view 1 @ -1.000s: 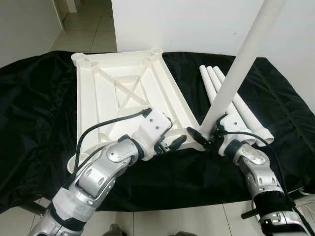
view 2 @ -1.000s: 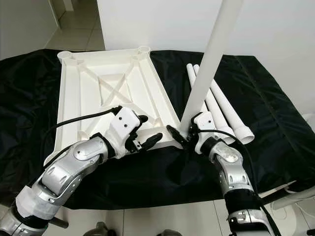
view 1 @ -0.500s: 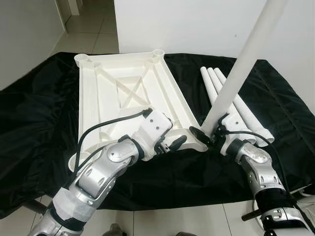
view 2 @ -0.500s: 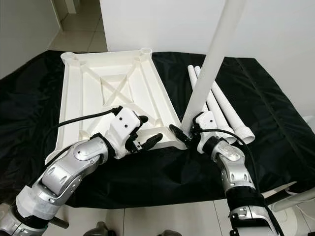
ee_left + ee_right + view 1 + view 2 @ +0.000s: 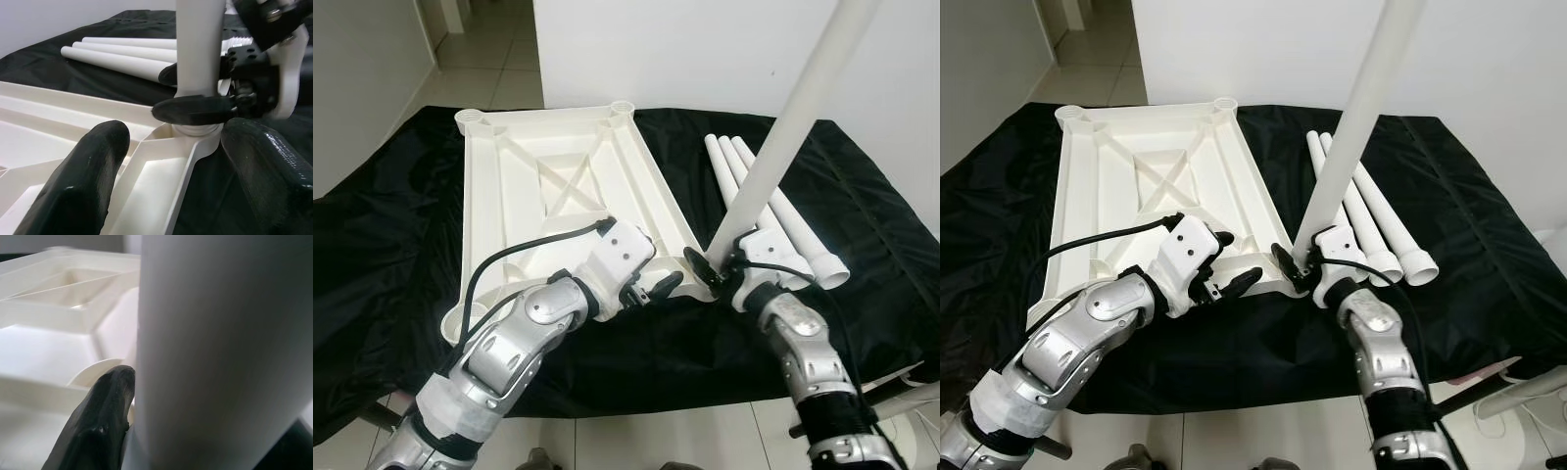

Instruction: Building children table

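The white table leg [image 5: 773, 162] stood nearly upright, leaning a little to the right, its foot planted in the near right corner socket of the upturned white tabletop [image 5: 563, 196], and the right gripper [image 5: 720, 266] was clamped around it just above that socket. From the left wrist view, 1 black finger [image 5: 195, 108] crossed the front of the leg right over the socket, so the grip sat low on the tube. The right arm [image 5: 803, 343] came up from the bottom right, wrist bent toward the corner. The left gripper [image 5: 658, 286] hovered just beside the same corner, over the tabletop's near edge, its 2 fingers spread apart with nothing between them; I could not tell whether they touched the plastic. The left arm [image 5: 509, 343] reached in from the lower left, elbow bent, a black cable looping over its wrist. 3 more legs [image 5: 764, 211] lay side by side on the black cloth [image 5: 391, 225], to the right of the tabletop and just behind the right gripper. The cloth covered the whole work surface, with a white wall [image 5: 705, 49] behind it and pale floor tiles [image 5: 489, 69] at the far left.
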`<state>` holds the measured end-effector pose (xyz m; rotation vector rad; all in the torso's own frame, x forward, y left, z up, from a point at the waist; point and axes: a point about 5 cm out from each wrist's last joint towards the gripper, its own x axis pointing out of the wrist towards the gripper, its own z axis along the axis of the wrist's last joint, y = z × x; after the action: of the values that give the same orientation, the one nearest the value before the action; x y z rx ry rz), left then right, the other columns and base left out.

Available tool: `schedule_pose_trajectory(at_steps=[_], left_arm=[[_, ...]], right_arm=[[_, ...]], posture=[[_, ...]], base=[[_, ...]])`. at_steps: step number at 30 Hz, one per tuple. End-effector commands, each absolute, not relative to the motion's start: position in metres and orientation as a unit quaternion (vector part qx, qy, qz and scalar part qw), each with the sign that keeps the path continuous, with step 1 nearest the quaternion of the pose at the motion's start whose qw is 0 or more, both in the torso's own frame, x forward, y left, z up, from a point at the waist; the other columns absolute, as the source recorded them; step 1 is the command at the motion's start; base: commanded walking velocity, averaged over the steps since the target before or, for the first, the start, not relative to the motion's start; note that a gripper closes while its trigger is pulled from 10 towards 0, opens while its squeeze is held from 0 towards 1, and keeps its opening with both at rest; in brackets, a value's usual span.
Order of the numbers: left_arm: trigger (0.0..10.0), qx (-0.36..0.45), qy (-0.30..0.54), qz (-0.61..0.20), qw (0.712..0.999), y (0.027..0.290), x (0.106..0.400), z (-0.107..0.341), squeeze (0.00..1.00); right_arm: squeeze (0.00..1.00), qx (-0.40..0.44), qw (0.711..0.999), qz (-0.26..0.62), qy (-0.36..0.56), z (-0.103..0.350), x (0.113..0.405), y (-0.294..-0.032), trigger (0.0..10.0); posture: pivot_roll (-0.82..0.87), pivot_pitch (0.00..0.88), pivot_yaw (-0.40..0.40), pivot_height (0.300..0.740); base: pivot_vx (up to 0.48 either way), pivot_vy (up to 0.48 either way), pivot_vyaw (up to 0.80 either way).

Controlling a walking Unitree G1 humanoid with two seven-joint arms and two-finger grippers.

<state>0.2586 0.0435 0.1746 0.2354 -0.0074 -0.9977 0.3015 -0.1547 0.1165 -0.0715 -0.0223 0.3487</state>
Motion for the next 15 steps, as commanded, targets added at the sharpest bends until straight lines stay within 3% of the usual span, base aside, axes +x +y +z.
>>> schedule_pose_trajectory(at_steps=[1,2,3,8,15], left_arm=[[10.0,0.119,0.0,-0.517,0.848,0.04,0.252,0.174,0.0],[10.0,0.119,0.0,-0.517,0.848,0.04,0.252,0.174,0.0],[10.0,0.119,0.001,-0.517,0.848,0.04,0.252,0.174,0.0],[10.0,0.119,0.003,-0.517,0.848,0.04,0.251,0.174,0.0],[10.0,0.121,0.004,-0.515,0.848,0.042,0.251,0.173,0.0]], right_arm=[[0.0,-0.006,0.994,0.103,0.025,0.106,0.298,-0.152,10.0],[0.0,-0.006,0.994,0.103,0.025,0.106,0.298,-0.152,10.0],[0.0,0.001,0.999,0.036,0.029,0.105,0.296,-0.147,10.0],[0.0,0.031,0.999,-0.028,0.025,0.106,0.291,-0.138,10.0],[0.0,0.046,0.998,-0.025,0.02,0.11,0.288,-0.126,10.0]], posture=[[-0.07,0.0,-0.029,0.74],[-0.07,0.0,-0.029,0.74],[-0.07,0.0,-0.03,0.74],[-0.06,0.0,-0.032,0.74],[-0.06,0.0,-0.031,0.74]], base=[[0.0,0.0,0.0],[0.0,0.0,0.0],[0.0,0.0,0.0],[0.0,0.0,0.0],[0.0,0.0,0.0]])
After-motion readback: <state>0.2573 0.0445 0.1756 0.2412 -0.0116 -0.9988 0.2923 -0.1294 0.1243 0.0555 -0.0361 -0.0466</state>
